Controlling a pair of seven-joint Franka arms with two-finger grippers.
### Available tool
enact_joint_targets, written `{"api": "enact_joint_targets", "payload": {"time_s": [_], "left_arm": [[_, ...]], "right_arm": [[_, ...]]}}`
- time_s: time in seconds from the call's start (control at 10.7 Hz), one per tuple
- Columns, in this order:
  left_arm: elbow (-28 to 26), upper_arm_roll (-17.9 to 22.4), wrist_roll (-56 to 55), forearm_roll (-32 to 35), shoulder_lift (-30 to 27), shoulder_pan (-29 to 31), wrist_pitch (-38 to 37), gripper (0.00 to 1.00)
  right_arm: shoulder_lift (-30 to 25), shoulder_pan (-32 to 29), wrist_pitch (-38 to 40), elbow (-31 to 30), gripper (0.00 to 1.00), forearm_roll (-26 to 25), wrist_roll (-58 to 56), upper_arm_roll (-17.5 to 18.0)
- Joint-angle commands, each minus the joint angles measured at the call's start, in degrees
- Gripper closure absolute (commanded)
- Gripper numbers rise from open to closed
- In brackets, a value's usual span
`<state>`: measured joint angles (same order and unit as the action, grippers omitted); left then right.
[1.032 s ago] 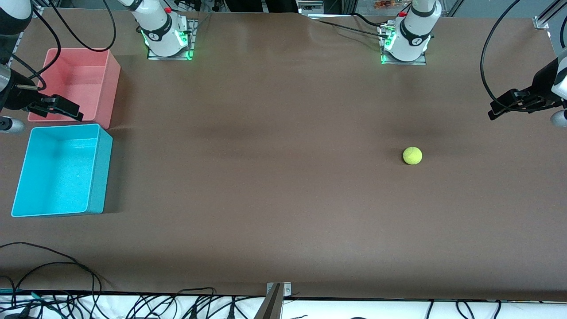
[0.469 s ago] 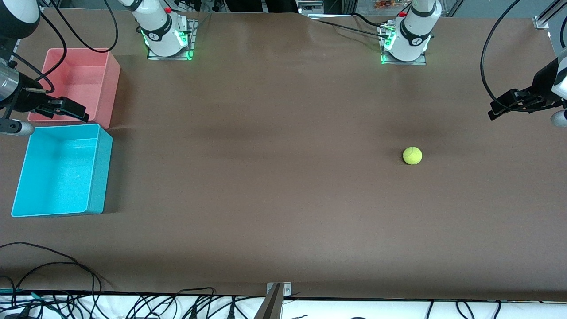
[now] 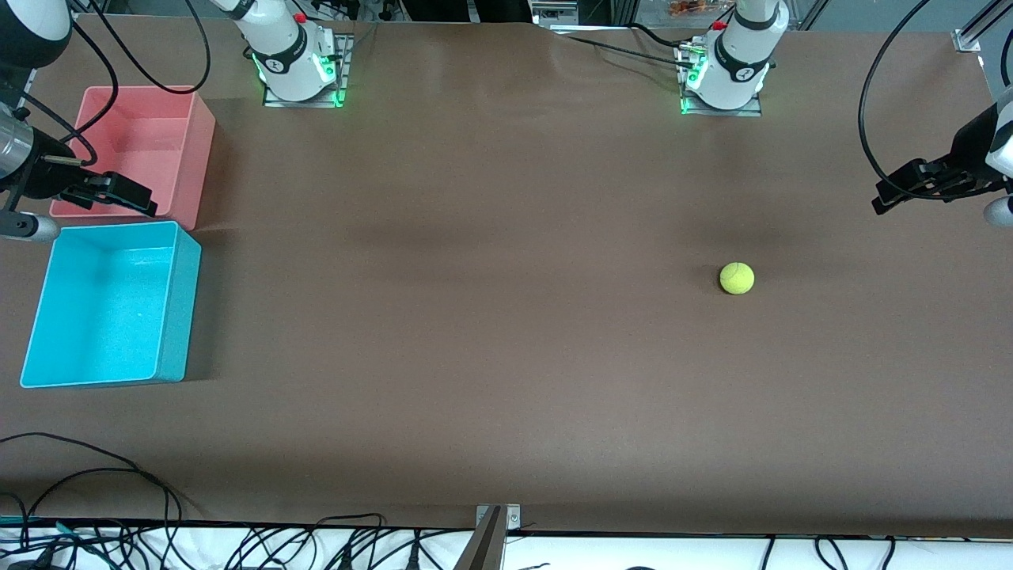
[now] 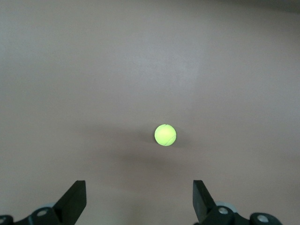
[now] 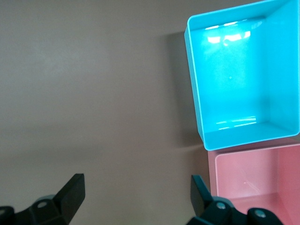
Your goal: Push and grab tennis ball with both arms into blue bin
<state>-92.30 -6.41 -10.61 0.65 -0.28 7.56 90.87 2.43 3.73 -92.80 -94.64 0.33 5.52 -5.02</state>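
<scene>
Matte brown worktop [image 3: 506, 356], smooth and faintly creased near the arm bases, cables bunched along the camera-side edge. The tennis ball [image 3: 737, 279] sits alone toward the left arm's end, a small fuzzy yellow-green sphere with a faint seam (lettering too small to read), well apart from both bins. The blue bin [image 3: 179, 309] is at the right arm's end: rectangular glossy cyan plastic, tall walls, empty, with glare on its floor in the right wrist view. The pink bin [image 3: 202, 150] of the same shape stands just beside it, farther from the front camera, also empty. The left gripper [image 3: 890, 195] hangs over bare worktop at the left arm's end, jaws wide apart and holding nothing; in its wrist view the ball [image 4: 165, 135] lies ahead, centred between the 2 black fingertips [image 4: 75, 199]. The right gripper [image 3: 130, 202] is over the pink bin's camera-side wall next to the blue bin, jaws apart and empty too. Judged step: the very start, nothing touched, push not yet begun. Next move likely calls for the left arm to drop low on the side of the ball away from the bins and sweep it along the worktop toward the right arm's reach; a round ball on smooth paper will roll freely, so an off-centre push would send it astray.
</scene>
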Motion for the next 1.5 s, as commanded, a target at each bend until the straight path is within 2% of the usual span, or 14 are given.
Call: {"api": "enact_joint_targets", "payload": {"time_s": [0.0,0.94,1.13,1.41], "left_arm": [[1.8,-0.3,0.1,0.7,0.7,0.2,-1.1,0.00],[1.6,-2.6,0.1,0.6,0.5,-1.1,-1.1,0.00],[1.4,-0.6,-0.4,0.9,0.3,-4.7,-1.1,0.00],[0.5,1.0,-0.5,1.0,-0.6,-6.4,-1.0,0.00]], "right_arm": [[0.2,-0.4,1.4,2.4,0.00,-0.7,0.5,-0.4],[0.8,-0.6,1.3,2.5,0.00,-0.4,0.5,-0.5],[0.8,-0.6,1.3,2.5,0.00,-0.4,0.6,-0.5],[0.7,-0.6,1.3,2.5,0.00,-0.4,0.7,-0.6]]}}
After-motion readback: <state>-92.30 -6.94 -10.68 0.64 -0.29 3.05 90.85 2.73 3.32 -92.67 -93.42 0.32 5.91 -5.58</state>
